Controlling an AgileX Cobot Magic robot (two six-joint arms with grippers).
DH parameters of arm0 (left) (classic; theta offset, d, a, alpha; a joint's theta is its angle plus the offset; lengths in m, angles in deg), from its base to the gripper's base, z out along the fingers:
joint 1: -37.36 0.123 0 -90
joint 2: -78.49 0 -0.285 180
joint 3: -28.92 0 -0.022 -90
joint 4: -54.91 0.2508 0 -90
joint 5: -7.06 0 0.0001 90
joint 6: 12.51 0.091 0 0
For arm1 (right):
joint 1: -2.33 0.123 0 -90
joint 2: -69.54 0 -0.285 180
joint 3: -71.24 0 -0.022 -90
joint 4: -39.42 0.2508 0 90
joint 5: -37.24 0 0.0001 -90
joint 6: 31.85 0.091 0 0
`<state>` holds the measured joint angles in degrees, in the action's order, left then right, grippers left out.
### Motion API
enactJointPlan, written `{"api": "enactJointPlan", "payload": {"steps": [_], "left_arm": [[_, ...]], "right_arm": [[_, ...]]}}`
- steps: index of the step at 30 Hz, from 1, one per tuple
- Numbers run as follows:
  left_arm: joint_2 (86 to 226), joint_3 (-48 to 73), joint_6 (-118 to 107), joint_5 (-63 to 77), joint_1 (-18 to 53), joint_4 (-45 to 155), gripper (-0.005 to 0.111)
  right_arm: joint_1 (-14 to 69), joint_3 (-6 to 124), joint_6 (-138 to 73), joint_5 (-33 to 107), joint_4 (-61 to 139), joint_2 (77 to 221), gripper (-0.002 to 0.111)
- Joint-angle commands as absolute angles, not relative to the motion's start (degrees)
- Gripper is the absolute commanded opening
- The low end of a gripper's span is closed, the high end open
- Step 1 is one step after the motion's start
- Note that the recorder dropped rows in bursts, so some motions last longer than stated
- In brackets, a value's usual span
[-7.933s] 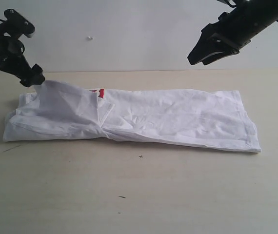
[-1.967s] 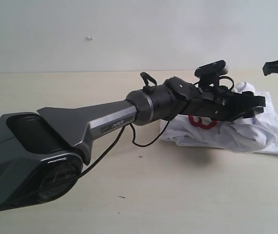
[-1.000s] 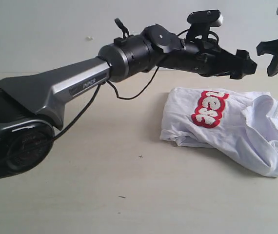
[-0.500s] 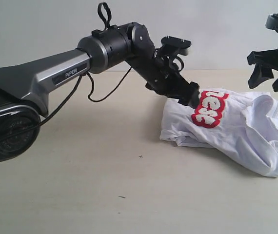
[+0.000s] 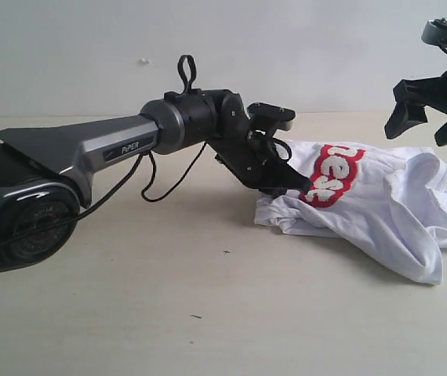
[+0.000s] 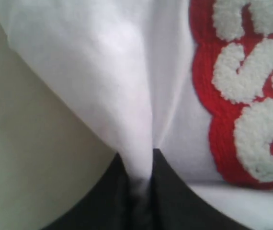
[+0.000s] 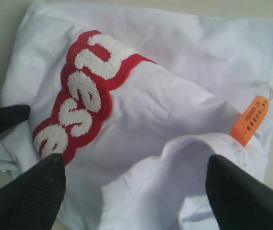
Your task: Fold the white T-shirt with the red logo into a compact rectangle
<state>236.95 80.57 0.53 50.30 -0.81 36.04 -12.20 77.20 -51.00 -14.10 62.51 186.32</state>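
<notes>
Left tool pinches white T-shirt fabric just beside the red logo, right tool wide; one-sided pulling could drag the bundle undone.

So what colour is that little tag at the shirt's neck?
Orange; the neck tag shows best in the right wrist view.

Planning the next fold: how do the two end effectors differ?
The left end effector is shut on a fold of the white T-shirt beside the red logo; the right end effector is open, holding nothing. The left is down at the cloth; the right hangs above it. Both are black.
</notes>
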Motion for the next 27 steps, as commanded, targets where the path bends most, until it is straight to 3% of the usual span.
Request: {"api": "enactJointPlan", "payload": {"steps": [1, 9, 27], "left_arm": [[237.06, 80.32, -2.62, 54.57, 0.96, 43.02, 0.000], [235.61, 80.32, -8.37, 68.38, 10.66, 52.31, 0.000], [228.48, 78.18, -9.90, 72.39, 34.34, 56.98, 0.000]], "right_arm": [[-12.33, 77.38, -51.75, -14.43, 63.75, 186.04, 0.078], [-12.33, 77.38, -57.28, -15.62, 71.39, 186.04, 0.077], [-12.33, 77.38, -60.29, -15.31, 73.67, 186.04, 0.077]]}}
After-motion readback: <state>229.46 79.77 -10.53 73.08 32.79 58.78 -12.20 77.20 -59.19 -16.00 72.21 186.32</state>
